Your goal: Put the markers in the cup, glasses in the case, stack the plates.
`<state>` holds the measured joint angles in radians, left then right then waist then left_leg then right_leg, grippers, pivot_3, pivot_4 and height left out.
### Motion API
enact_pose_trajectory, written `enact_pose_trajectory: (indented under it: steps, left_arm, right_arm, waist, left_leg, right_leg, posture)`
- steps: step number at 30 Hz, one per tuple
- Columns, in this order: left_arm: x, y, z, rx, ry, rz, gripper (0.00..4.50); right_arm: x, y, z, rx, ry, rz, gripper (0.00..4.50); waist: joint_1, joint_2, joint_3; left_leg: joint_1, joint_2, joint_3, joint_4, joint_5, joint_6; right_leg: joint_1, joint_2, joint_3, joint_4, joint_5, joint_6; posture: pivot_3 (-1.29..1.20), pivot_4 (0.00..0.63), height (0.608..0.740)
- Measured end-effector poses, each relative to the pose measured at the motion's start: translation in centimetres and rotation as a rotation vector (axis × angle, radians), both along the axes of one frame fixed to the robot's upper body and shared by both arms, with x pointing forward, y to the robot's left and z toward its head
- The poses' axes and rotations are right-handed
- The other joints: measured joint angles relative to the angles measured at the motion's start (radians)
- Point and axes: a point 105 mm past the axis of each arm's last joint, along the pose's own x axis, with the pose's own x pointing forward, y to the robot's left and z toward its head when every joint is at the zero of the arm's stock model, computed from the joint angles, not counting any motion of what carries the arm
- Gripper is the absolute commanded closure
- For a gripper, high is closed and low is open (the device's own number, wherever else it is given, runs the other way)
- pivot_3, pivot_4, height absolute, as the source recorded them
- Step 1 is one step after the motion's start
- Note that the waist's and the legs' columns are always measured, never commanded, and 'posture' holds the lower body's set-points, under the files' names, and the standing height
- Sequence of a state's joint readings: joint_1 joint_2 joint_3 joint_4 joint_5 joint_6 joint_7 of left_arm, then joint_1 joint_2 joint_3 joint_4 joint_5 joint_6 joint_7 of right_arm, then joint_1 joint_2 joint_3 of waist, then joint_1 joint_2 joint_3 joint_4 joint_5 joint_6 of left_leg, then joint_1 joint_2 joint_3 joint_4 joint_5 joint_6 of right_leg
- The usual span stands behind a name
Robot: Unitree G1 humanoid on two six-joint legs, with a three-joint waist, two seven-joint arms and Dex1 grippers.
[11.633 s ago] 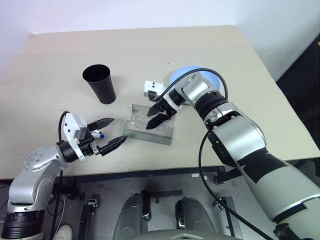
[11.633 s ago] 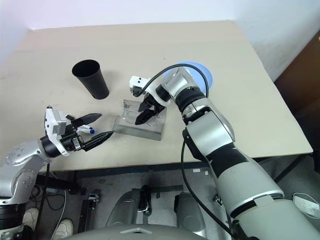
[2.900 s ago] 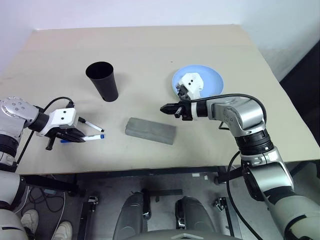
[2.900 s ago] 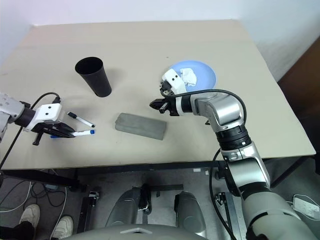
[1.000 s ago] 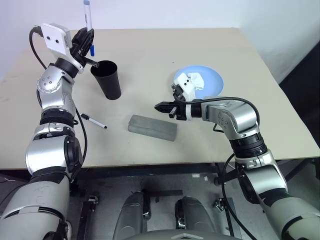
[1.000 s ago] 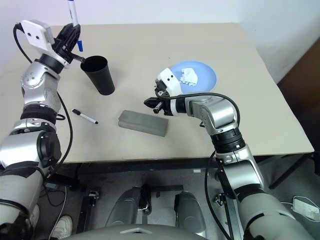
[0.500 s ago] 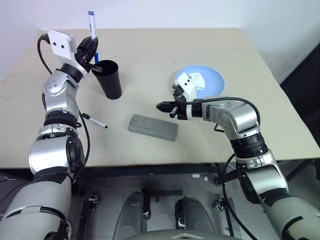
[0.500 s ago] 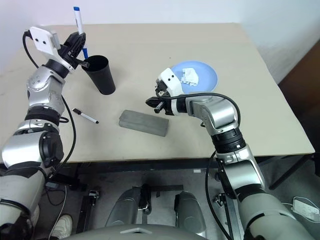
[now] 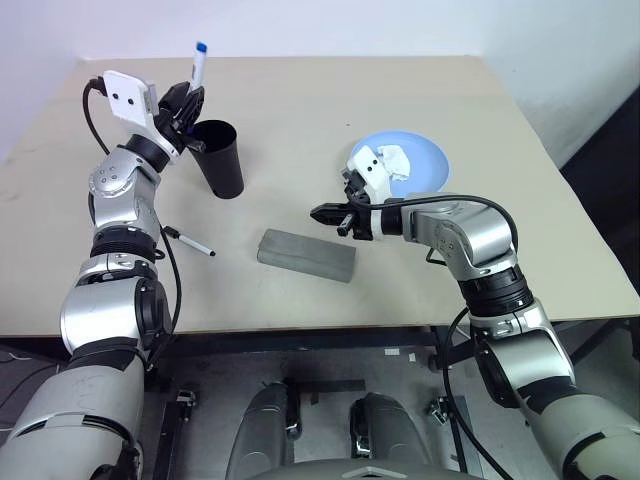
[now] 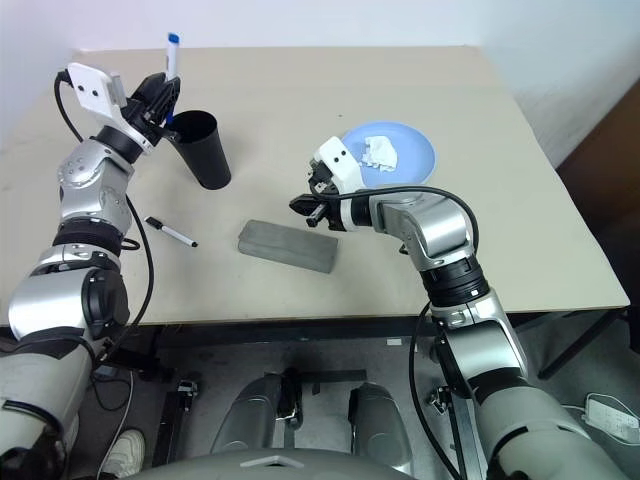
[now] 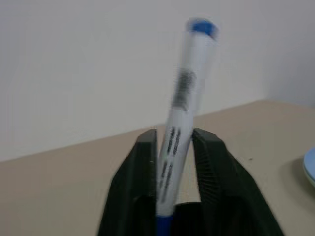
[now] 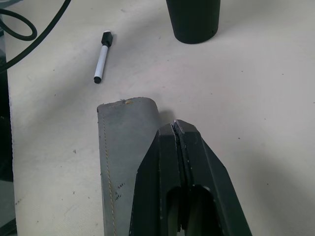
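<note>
left gripper [image 9: 190, 100] up at the black cup [image 9: 222, 160] rim, fingers loosely around the upright blue marker [image 11: 179, 113], black-capped marker [image 9: 188, 242] on the table [image 9: 300, 100], right gripper [image 12: 178, 129] pinched shut over the closed grey case [image 9: 306, 255]

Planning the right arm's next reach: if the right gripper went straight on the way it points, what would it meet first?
Probably the grey case or the table just past it; the right gripper hovers over the case, aimed between marker and cup. Depth is unclear.
</note>
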<state>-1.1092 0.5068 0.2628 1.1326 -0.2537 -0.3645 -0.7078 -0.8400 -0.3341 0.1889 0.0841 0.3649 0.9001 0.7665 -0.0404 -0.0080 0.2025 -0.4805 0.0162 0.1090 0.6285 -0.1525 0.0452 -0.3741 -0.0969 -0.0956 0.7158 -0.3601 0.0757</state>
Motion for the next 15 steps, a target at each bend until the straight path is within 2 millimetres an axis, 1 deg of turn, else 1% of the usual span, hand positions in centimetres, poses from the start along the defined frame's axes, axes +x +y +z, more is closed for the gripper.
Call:
enact_pose_trajectory:
  steps: [5, 11, 15]
  left_arm:
    - [-0.11, -0.05, -0.19, 0.005, 0.003, -0.011, 0.56]
    - [-0.3, -0.51, -0.61, -0.01, 0.007, -0.047, 0.56]
    - [-0.55, -0.67, 0.12, -0.012, -0.021, -0.057, 0.56]
  right_arm:
    - [0.04, 0.03, 0.12, 0.004, -0.011, 0.001, 4.5]
    - [0.04, 0.04, 0.1, 0.004, -0.01, 0.002, 4.5]
    - [0.03, 0.04, 0.08, 0.005, -0.009, 0.003, 4.5]
  waist:
    - [-0.001, 0.0, 0.0]
    - [0.0, 0.0, 0.0]
    - [-0.001, 0.0, 0.0]
  left_leg:
    - [0.0, 0.0, 0.0, 0.0, 0.0, 0.0]
    - [0.0, 0.0, 0.0, 0.0, 0.0, 0.0]
    - [0.0, 0.0, 0.0, -0.001, 0.0, 0.0]
  right_leg:
    - [0.0, 0.0, 0.0, 0.0, 0.0, 0.0]
    - [0.0, 0.0, 0.0, 0.0, 0.0, 0.0]
    - [0.0, 0.0, 0.0, 0.0, 0.0, 0.0]
  posture:
    - [0.0, 0.15, 0.707]
    - [0.0, 0.15, 0.707]
    - [0.0, 0.15, 0.707]
